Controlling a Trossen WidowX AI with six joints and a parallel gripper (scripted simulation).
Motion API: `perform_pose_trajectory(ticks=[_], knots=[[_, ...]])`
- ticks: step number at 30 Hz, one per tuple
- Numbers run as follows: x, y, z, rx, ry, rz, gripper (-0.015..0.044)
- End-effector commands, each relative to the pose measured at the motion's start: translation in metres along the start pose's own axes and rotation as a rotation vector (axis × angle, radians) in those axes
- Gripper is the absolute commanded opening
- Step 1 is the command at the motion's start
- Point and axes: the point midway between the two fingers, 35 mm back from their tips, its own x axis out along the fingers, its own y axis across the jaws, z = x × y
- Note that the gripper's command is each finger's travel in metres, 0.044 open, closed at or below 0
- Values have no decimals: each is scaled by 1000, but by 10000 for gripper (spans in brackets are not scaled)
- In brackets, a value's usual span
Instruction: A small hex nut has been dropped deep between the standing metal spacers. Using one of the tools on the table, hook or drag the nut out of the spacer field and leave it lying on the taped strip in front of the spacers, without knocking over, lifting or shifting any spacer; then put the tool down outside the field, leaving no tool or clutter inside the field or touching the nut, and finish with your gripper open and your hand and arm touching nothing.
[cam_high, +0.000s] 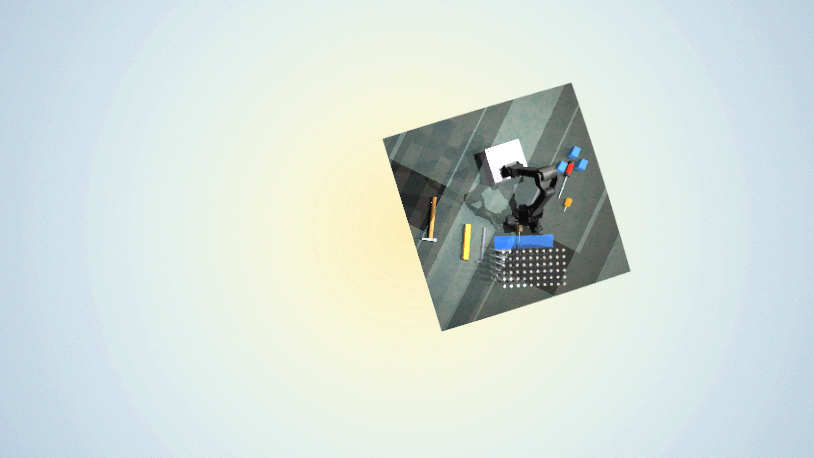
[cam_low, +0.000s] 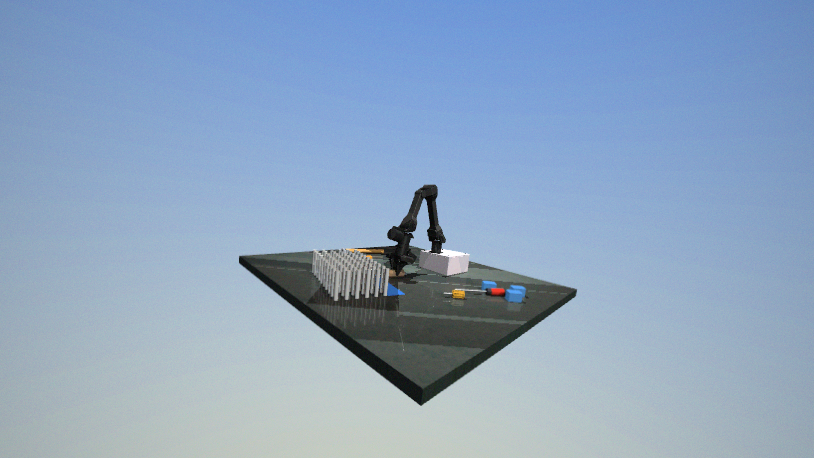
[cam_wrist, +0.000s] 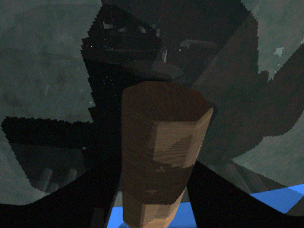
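Tabletop (cam_high: 592, 244) (cam_low: 421, 358) (cam_wrist: 40, 65): one, dark, square, with lighter bands.
Arm (cam_high: 547, 190) (cam_low: 416, 207): one, black, mounted on the white block (cam_high: 505, 153) (cam_low: 446, 263).
Claw (cam_high: 520, 223) (cam_low: 398, 271) (cam_wrist: 154, 162): one, grasping the wooden handle; its fingers bear on opposite sides.
Wooden handle (cam_high: 519, 228) (cam_low: 396, 274) (cam_wrist: 165, 145): one, faceted, with a thin shaft reaching over the blue strip toward the spacers.
Blue strip (cam_high: 537, 240) (cam_low: 394, 290) (cam_wrist: 280, 198): one, lying along the front of the spacers.
Spacers (cam_high: 531, 264) (cam_low: 356, 280): six rows, metal, upright; exact total uncertain.
Hex nut: too small to make out; position cannot be told.
Hammer (cam_high: 433, 219) (cam_low: 367, 250): one, wooden-handled, lying flat.
Yellow bar (cam_high: 466, 242): one, between hammer and grey rod.
Grey rod (cam_high: 483, 242): one, thin, with a short crosswise end, lying beside the yellow bar.
Red-handled screwdriver (cam_high: 569, 168) (cam_low: 496, 292): one, its handle among the cubes.
Stubby orange screwdriver (cam_high: 568, 202) (cam_low: 458, 293): one, near the longer screwdriver's tip.
Blue cubes (cam_high: 581, 164) (cam_low: 514, 296): three, grouped around the red handle.
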Motion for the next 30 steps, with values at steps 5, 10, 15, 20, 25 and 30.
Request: perform_pose_trajectory(ticks=[5,10,15,20,25,30], knots=[[-2,1,6,3,1,2,0],[-3,1,8,3,1,2,0],[-4,1,11,3,1,2,0],[-5,1,14,3,0,2,0],[-5,1,17,3,0,3,0],[-6,1,20,3,0,3,0]])
